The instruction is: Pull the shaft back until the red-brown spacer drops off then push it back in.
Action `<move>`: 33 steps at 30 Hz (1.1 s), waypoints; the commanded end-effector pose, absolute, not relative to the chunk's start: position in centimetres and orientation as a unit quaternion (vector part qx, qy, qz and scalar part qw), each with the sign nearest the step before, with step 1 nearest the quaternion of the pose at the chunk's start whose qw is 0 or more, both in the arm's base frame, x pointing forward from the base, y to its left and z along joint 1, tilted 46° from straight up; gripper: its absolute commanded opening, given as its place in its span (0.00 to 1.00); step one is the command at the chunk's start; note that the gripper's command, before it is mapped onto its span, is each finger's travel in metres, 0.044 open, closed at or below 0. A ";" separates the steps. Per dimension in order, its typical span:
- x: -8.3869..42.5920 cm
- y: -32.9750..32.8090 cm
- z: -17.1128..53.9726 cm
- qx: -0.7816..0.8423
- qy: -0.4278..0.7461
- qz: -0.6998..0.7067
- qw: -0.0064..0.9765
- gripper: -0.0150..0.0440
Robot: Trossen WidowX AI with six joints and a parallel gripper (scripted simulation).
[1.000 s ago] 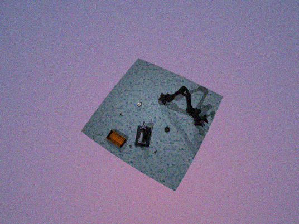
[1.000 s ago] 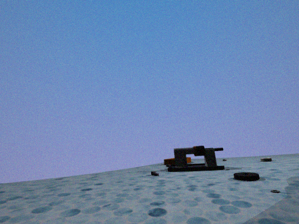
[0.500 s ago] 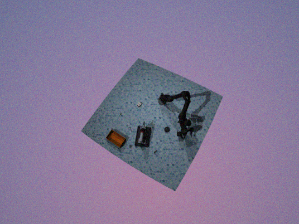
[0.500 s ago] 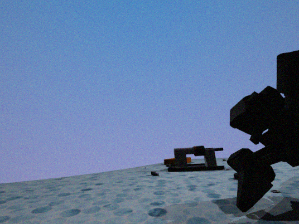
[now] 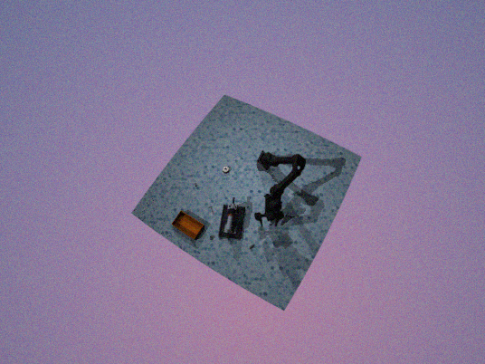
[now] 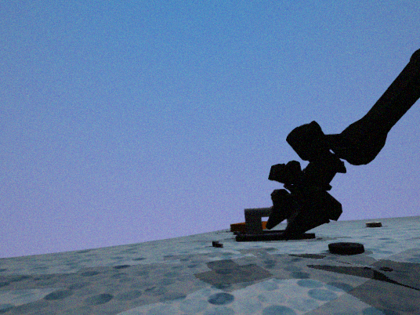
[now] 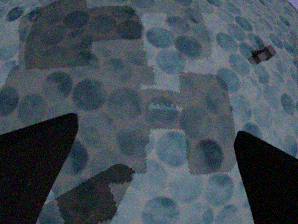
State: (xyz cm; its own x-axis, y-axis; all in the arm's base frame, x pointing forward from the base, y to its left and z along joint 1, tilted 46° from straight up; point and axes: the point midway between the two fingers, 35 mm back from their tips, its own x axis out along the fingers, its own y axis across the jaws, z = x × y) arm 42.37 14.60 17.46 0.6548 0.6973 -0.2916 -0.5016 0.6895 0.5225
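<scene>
The dark fixture (image 5: 222, 222) (image 6: 251, 237) stands on the table. Its shaft (image 5: 233, 200) sticks out at the upper end in the top view. A small reddish spot, apparently the red-brown spacer (image 5: 231, 215), shows on the shaft line inside the fixture. In the exterior view an upright block (image 6: 254, 222) of the fixture shows; the arm hides the shaft's outer end and the spacers. My gripper (image 5: 271, 225) (image 6: 279, 231) (image 7: 158, 131) is open and empty, low over the table beside the fixture, to its right in the top view. In the wrist view only table shows between the fingers.
An orange tray (image 5: 198, 231) (image 6: 237, 227) stands beyond the fixture. A pale disc (image 5: 226, 169) (image 6: 373, 224) lies farther back. A dark round disc (image 6: 346, 248) lies near the arm. A small dark block (image 5: 252, 246) (image 6: 217, 244) (image 7: 262, 54) lies near the fixture.
</scene>
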 end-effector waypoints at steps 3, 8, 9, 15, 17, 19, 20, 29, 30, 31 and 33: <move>43.3 6.9 13.0 0.184 0.270 0.304 0.895 1.00; 42.4 -0.5 9.0 0.193 0.288 0.274 0.897 1.00; 42.1 -1.9 8.3 0.196 0.290 0.269 0.897 1.00; 39.1 -7.1 4.5 0.227 0.299 0.260 0.889 1.00; 37.5 -8.3 2.8 0.247 0.301 0.266 0.882 1.00; 35.9 -9.2 1.5 0.269 0.297 0.271 0.875 1.00; 35.0 -9.6 0.9 0.282 0.293 0.274 0.871 1.00; 34.2 -9.9 0.3 0.296 0.288 0.276 0.868 1.00; 34.2 -9.9 0.3 0.296 0.288 0.276 0.868 1.00; 34.2 -9.9 0.3 0.296 0.288 0.276 0.868 1.00; 34.2 -9.9 0.3 0.296 0.288 0.276 0.868 1.00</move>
